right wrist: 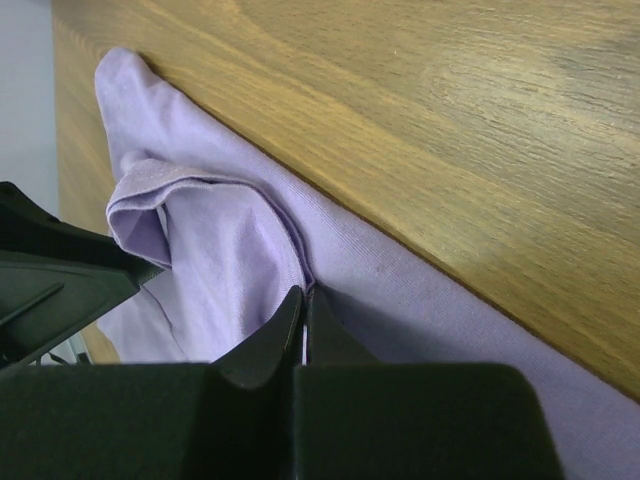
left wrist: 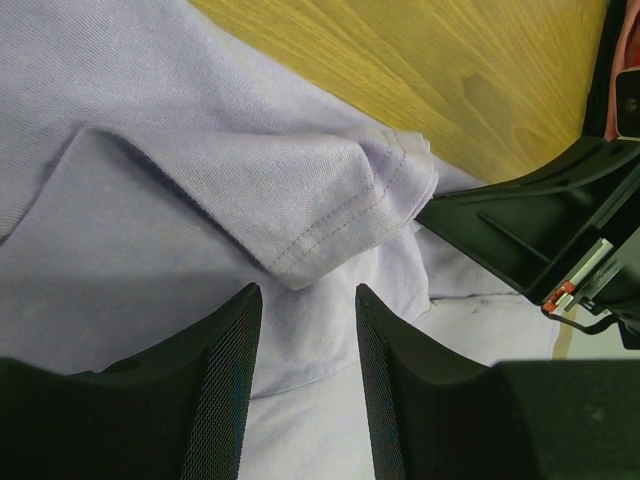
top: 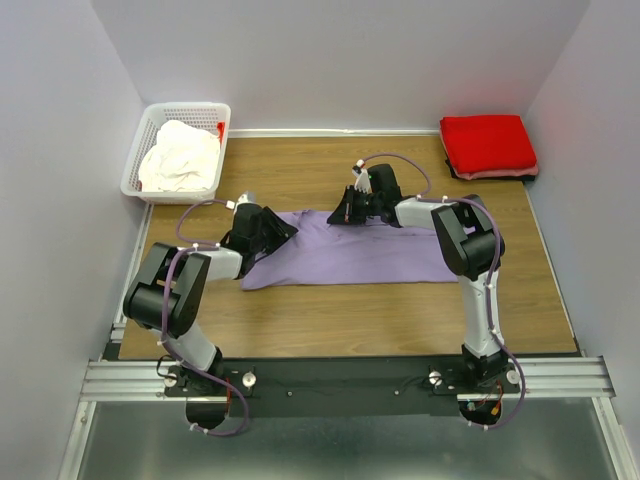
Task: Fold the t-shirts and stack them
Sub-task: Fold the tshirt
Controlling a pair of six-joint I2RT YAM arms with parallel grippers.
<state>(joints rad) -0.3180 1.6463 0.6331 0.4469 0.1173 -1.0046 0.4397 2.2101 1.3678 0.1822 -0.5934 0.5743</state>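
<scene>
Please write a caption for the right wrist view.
Right gripper shut on the lavender-purple cloth t-shirt on a wooden table.

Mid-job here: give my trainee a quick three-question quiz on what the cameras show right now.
1. True or false: the red shirt lies folded at the far right corner of the table.
2. What is the right tool doing with the purple shirt? A: hovering open above it. B: pinching its cloth. C: nowhere near it.
3. Fill in: the white shirt lies bunched in the ____.

Key: 1 true. 2 B. 3 basket.
</scene>
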